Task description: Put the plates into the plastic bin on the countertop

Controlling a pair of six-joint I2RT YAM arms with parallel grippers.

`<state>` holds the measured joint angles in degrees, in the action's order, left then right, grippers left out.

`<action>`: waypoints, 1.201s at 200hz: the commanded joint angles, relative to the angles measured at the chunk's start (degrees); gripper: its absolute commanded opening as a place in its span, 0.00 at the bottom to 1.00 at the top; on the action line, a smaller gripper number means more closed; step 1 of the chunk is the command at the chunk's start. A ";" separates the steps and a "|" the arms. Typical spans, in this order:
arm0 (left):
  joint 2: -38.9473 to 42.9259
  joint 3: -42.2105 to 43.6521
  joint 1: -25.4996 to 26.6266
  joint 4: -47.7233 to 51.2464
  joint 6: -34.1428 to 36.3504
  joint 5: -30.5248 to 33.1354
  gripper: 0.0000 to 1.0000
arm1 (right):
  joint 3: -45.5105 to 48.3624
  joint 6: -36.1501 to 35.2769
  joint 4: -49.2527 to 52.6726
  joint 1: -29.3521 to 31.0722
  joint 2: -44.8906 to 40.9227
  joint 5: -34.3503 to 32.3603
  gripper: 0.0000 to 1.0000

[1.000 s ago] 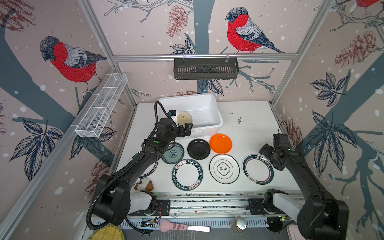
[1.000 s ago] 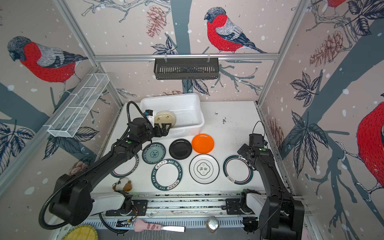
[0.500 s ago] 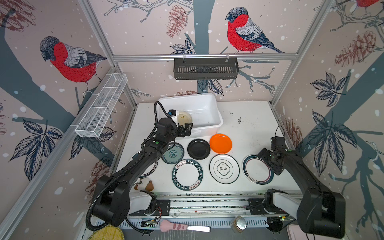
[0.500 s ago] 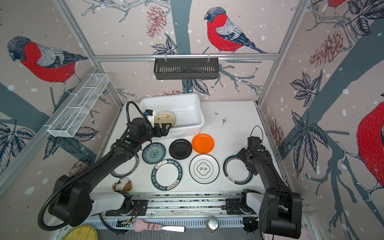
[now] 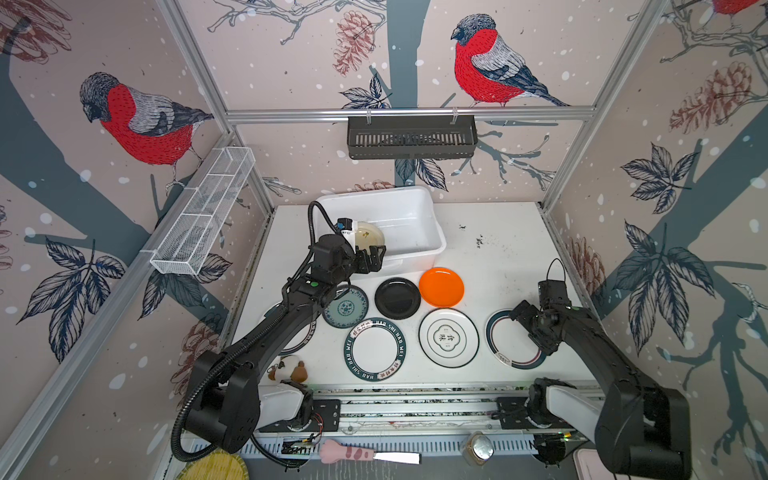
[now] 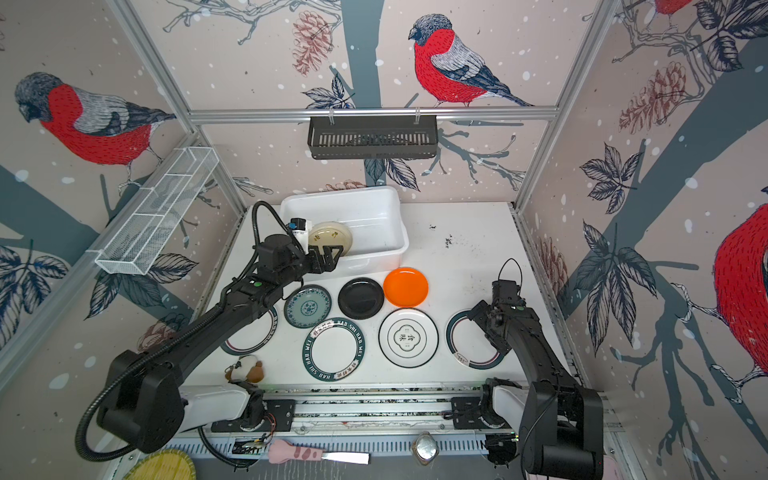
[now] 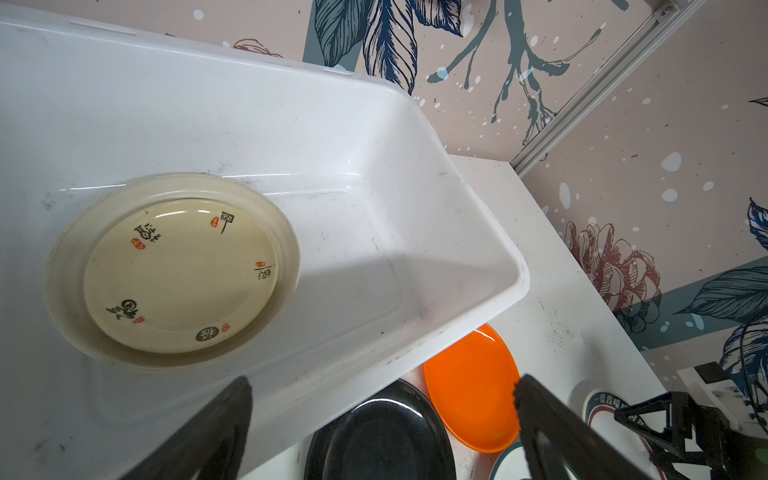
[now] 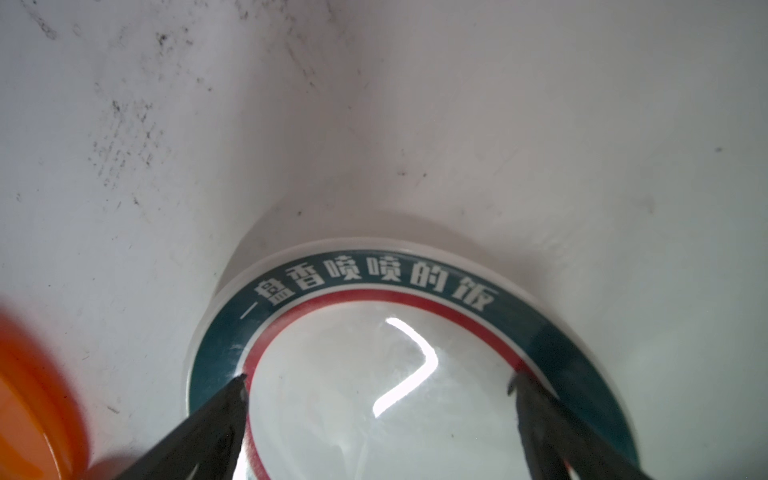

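Left arm stretches diagonally from its base. Its forearm crosses over a rimmed plate (image 6: 249, 338), and its wrist sits by the near wall of the bin (image 5: 417, 195). Right arm is folded, wrist tipped down over the teal-rimmed plate (image 5: 505, 359) at the right of the countertop (image 5: 498, 249).

A cream plate (image 7: 178, 270) lies flat inside the bin (toward its left end). On the counter are a patterned plate (image 5: 347, 307), a black plate (image 5: 397, 298), an orange plate (image 5: 441, 286) just beside the black one, a lettered plate (image 5: 374, 349) and an emblem plate (image 5: 448, 337). A plush toy (image 5: 289, 370) sits near the left arm's base.

Left gripper (image 7: 382, 390) hangs over the bin's near wall, jaws spread wide, gripping nothing. Right gripper (image 8: 376, 380) is spread wide too, tips low over the teal-rimmed plate's white centre. Contact cannot be told.
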<state>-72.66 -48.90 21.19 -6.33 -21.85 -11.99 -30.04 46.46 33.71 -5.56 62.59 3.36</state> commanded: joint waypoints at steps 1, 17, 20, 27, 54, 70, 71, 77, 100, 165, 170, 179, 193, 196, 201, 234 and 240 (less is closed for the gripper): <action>0.32 -0.16 -0.01 -0.83 0.57 -0.25 0.97 | 0.83 2.07 -2.07 0.07 -0.07 3.76 1.00; 0.42 -0.06 -0.01 -0.71 0.73 0.02 0.97 | 1.04 2.62 -2.89 0.07 0.15 4.89 0.99; 0.42 -0.05 -0.01 -0.70 0.67 0.03 0.97 | 1.04 2.72 -3.05 0.11 0.09 5.19 0.99; 0.40 -0.05 -0.01 -0.66 0.71 0.12 0.97 | 1.05 2.97 -3.40 0.09 0.13 6.00 0.99; 0.18 0.13 -0.01 -0.71 0.78 0.47 0.97 | 1.04 4.38 -4.64 0.03 0.42 9.18 0.99; 0.00 0.21 -0.01 -0.79 0.84 0.64 0.97 | 1.13 4.83 -5.19 0.11 0.87 10.41 0.99; -0.01 0.21 -0.01 -0.79 0.84 0.65 0.97 | 1.13 4.89 -5.21 0.11 0.87 10.43 0.99; -0.10 0.30 -0.01 -0.85 0.89 0.72 0.97 | 1.08 5.06 -5.15 0.09 1.03 10.54 0.99; -0.24 0.40 -0.01 -0.70 0.97 0.65 0.97 | -0.30 3.90 -3.64 0.20 1.32 8.60 0.99; 1.11 2.30 -0.01 -2.60 0.98 1.90 0.97 | -8.14 -3.83 8.15 -1.27 0.29 -7.70 0.99; 1.24 2.80 -0.02 -3.20 0.73 2.12 0.97 | -8.31 -4.27 9.08 -1.73 0.55 -8.53 0.99; 1.55 3.79 0.00 -4.34 0.21 2.32 0.97 | -8.60 -4.57 10.61 -2.65 1.00 -8.98 0.99; 1.87 5.39 -0.01 -6.18 -0.50 2.26 0.97 | -8.69 -5.28 11.03 -3.39 1.49 -8.17 0.99; 1.98 5.74 -0.01 -6.62 -0.62 2.12 0.97 | -8.64 -5.18 11.07 -3.40 1.64 -8.25 0.99; 2.14 6.31 -0.05 -7.28 -0.73 1.96 0.97 | -8.59 -5.15 11.12 -3.49 2.02 -8.42 0.99; 2.05 7.51 -0.04 -8.46 -0.23 1.36 0.97 | -8.00 -4.25 12.19 -3.64 6.38 -8.69 0.99; 1.85 7.44 -0.03 -8.44 -0.09 1.35 0.97 | -7.88 -4.10 12.55 -3.58 6.98 -9.04 0.99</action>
<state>-70.81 -41.52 21.19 -10.44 -22.24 -10.35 -38.15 42.04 43.00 -9.13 67.46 -3.25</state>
